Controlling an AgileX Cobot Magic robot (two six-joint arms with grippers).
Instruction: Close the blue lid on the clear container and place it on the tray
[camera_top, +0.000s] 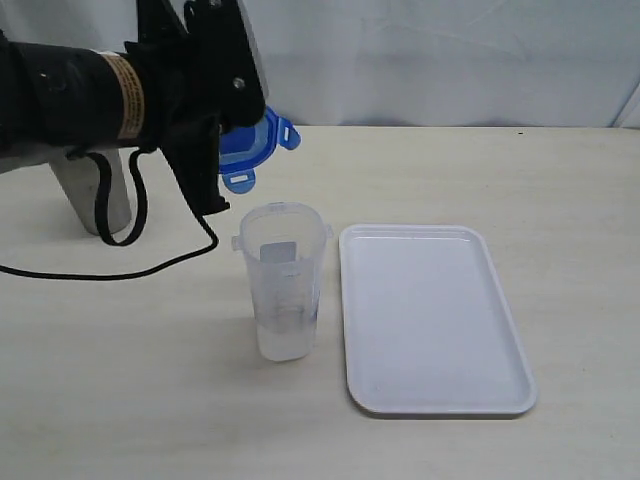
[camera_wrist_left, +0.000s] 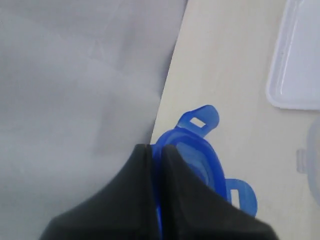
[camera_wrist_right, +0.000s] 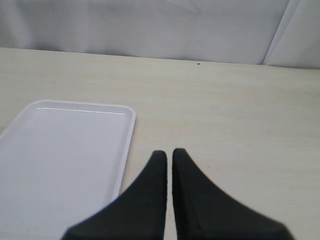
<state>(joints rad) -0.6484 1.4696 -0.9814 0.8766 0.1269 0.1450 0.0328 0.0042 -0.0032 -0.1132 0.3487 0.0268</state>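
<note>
Left claw (camera_wrist_left: 156, 150) pinches the lid (camera_wrist_left: 197, 152) by its rim, at 11 o'clock from the container (camera_top: 283, 280); right claw (camera_wrist_right: 169, 155) closed, empty; tray (camera_top: 430, 320) at 3 o'clock; lid probably light, stiff, slippery.

Hidden under left tool (camera_wrist_left: 153, 149): part of blue lid (camera_wrist_left: 197, 150). Cut off at left wrist view's edge: tray (camera_wrist_left: 300, 65), blurred clear container (camera_wrist_left: 314, 167).
</note>
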